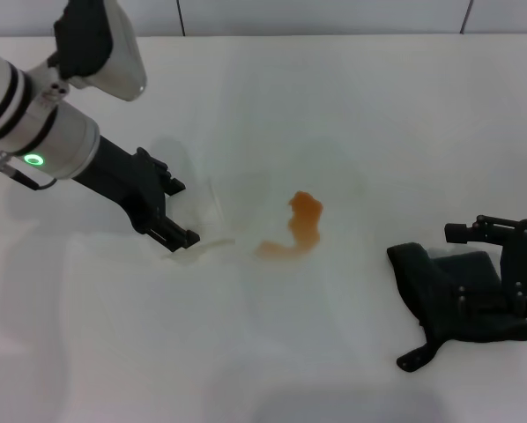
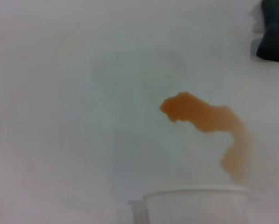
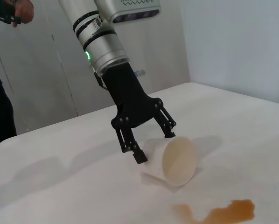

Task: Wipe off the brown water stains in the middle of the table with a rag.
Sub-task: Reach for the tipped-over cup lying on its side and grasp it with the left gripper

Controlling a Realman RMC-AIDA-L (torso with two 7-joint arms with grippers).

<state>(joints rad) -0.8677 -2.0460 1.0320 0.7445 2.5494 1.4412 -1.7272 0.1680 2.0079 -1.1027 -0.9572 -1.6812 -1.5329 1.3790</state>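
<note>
The table [image 1: 352, 97] is a plain white top, with bare surface running from the stain [image 1: 300, 227] out to the far edge and to the near edge. The stain sits about mid-table: an orange-brown hooked puddle whose thick part runs toward the far edge, with a paler tail curling toward the left edge. On that side a white plastic cup [image 3: 170, 160] lies tipped over, its open mouth facing the stain, just beside the tail. The left gripper [image 1: 168, 211] hangs over the cup with its fingers spread, one on each side of the cup's body, not clamped on it. The rag [image 1: 453, 304], black and crumpled, lies well apart from the stain near the right edge, its loop tab pointing to the near edge. The right gripper [image 1: 497, 264] hangs open over it; its fingers do not grip the cloth.
</note>
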